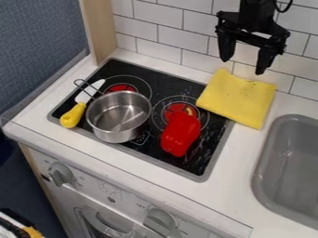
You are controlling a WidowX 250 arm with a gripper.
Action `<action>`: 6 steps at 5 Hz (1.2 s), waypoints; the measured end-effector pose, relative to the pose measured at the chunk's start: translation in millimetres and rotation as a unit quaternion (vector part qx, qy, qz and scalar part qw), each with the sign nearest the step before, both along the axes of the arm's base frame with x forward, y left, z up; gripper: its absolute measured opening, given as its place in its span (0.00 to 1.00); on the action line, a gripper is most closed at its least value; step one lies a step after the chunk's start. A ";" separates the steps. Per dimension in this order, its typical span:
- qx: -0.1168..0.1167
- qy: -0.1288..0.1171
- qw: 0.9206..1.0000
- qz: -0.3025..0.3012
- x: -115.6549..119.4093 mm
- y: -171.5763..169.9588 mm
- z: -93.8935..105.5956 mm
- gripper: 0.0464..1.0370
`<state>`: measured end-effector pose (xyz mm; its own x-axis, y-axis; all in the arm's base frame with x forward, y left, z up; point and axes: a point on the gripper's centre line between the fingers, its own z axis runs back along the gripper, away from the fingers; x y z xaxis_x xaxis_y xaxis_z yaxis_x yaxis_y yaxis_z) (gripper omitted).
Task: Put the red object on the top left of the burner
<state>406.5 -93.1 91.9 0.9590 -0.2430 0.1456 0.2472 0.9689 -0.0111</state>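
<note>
Arm: came in from the top edge, its gripper [242, 66] hanging down above the yellow cloth [238, 98].
Gripper: fingers spread wide, holding nothing.
Red pepper [180, 135]: lay on the stovetop [201, 168], partly over the right-hand burner [169, 109].
Metal pot [118, 122]: stood upright left of the pepper, its bare bottom showing.
Gray sink [270, 160]: was cut off at the right edge.
Hard to make out: the dark thing in the lower left corner.

Glossy red pepper [181, 135], whole, lying lengthwise, stem end overlapping right-hand burner [169, 110].
</note>
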 end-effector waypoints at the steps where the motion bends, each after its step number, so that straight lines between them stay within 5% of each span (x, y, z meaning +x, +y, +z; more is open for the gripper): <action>1: 0.000 0.017 1.000 -0.002 -2.6 -0.8 -15.1 0.96; 2: -0.053 0.021 0.997 -0.046 -14.3 -11.5 -36.3 0.96; 4: -0.066 0.032 0.997 0.003 -49.4 -4.5 -6.8 0.96; 5: -0.036 0.036 0.999 0.016 -92.6 7.4 13.1 0.96; 6: -0.012 0.052 0.998 0.032 -122.1 10.8 8.9 0.96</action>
<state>284.4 -82.3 100.8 0.9828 -0.1775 0.0503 0.1803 0.9819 -0.0573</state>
